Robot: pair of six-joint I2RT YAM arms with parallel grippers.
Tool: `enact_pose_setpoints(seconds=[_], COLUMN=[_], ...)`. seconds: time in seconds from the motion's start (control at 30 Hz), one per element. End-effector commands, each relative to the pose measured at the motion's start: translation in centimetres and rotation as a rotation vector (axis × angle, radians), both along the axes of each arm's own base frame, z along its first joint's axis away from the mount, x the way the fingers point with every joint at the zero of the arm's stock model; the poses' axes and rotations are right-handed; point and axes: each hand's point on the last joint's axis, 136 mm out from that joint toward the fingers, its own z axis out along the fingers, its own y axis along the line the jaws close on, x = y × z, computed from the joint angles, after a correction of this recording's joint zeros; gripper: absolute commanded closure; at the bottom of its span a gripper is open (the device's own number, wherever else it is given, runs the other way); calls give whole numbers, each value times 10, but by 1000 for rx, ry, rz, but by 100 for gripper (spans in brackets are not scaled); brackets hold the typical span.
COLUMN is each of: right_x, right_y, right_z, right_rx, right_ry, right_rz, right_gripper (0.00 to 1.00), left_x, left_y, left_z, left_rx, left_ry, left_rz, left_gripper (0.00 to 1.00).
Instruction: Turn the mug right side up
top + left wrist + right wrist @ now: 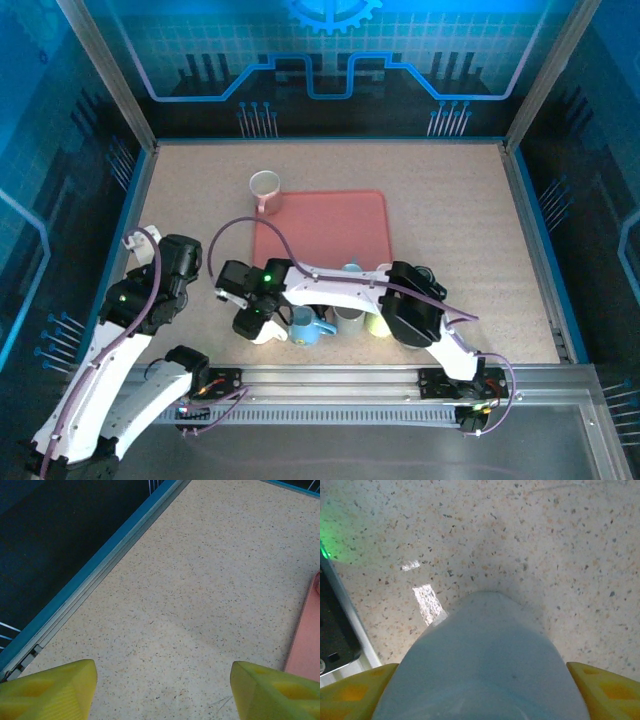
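One target: locate blue mug (pixel 303 326) lower centre of top view, pinched between right gripper (pixel 480 692) fingers, long axis apparently running up-frame away from wrist. Rotate with right arm, nearer. Leave left gripper (pixel 163 682), spread and empty, at left.

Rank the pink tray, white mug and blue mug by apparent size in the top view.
1. pink tray: largest by far.
2. white mug and blue mug: these look about alike. The blue one is partly covered, so I won't rank one above the other.
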Motion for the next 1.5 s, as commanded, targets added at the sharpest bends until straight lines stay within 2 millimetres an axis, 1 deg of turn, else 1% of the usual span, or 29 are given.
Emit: enact_pose_setpoints(seconds=[0.0,0.1,0.23,0.37,0.4,0.47,0.53,0.57,0.67,0.77,0.9,0.97,1.07,1.13,1.23,1.27,1.3,1.37,1.47], right_x=[12,30,56,83,89,101,111,116,126,132,140,145,150,152,155,156,157,160,163], right_y=[15,13,-1,-27,-34,-53,-70,-79,-102,-123,-146,-158,-171,-176,-182,-184,-186,-189,-193], right_z=[66,105,153,190,196,207,214,216,225,235,244,246,247,248,255,248,245,243,242], right_rx=[243,384,566,747,785,875,947,979,1065,1134,1234,1300,1350,1366,1393,1389,1396,1413,1431], right_ry=[44,53,55,78,88,116,145,159,182,172,173,198,209,210,197,206,213,226,232], right_rz=[-77,-154,-267,-403,-436,-512,-570,-601,-659,-696,-747,-771,-804,-814,-817,-831,-840,-853,-865], right_gripper=[54,57,58,59,60,61,61,61,61,60,60,60,60,59,60,60,60,60,60], left_x=[-2,-2,3,11,14,21,26,29,34,33,36,38,39,42,45,46,46,43,40], left_y=[3,3,-4,-17,-21,-35,-49,-61,-100,-143,-177,-195,-215,-225,-241,-244,-247,-256,-266], left_z=[11,14,18,19,19,18,15,14,10,10,7,14,26,24,29,31,34,38,38], left_rx=[8,8,-19,-59,-70,-116,-169,-202,-328,-476,-624,-706,-806,-869,-963,-980,-999,-1039,-1079], left_ry=[-25,-30,-38,-30,-30,-25,-13,-7,16,17,8,-24,-66,-73,-102,-113,-130,-156,-176], left_rz=[16,11,-20,-80,-100,-166,-227,-288,-468,-662,-784,-852,-939,-963,-1017,-1032,-1052,-1099,-1143], left_gripper=[28,28,28,28,28,28,28,28,28,28,26,25,23,19,17,17,17,17,17])
